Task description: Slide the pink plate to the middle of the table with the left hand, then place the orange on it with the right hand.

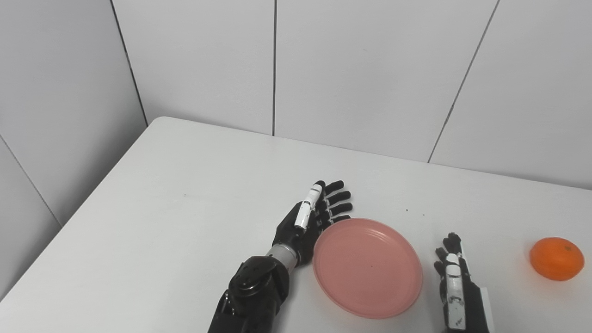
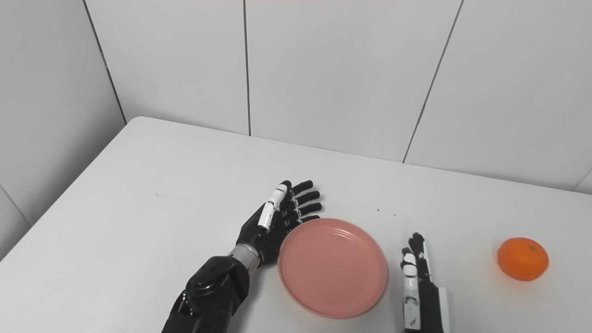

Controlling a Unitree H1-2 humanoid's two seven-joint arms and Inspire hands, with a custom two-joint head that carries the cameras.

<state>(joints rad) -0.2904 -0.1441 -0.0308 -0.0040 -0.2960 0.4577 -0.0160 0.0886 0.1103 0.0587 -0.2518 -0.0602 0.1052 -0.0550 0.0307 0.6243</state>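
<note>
Pink plate (image 1: 367, 268) on the white tabletop (image 1: 185, 222) between the left hand (image 1: 312, 217), fingers spread and edge-on against its left rim, and the empty, straight-fingered right hand (image 2: 416, 282); orange (image 2: 522, 259) well right, with more tabletop beyond it in the right eye view.

Black left hand (image 1: 311, 221) with white finger panel, silver wrist ring, glossy forearm

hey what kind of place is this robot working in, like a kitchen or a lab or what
Probably a lab or test room, not a kitchen. A bare white table stands in a corner of plain white panelled walls, and the only things on it are a pink plate and an orange, with no appliances or furnishings in view.
</note>
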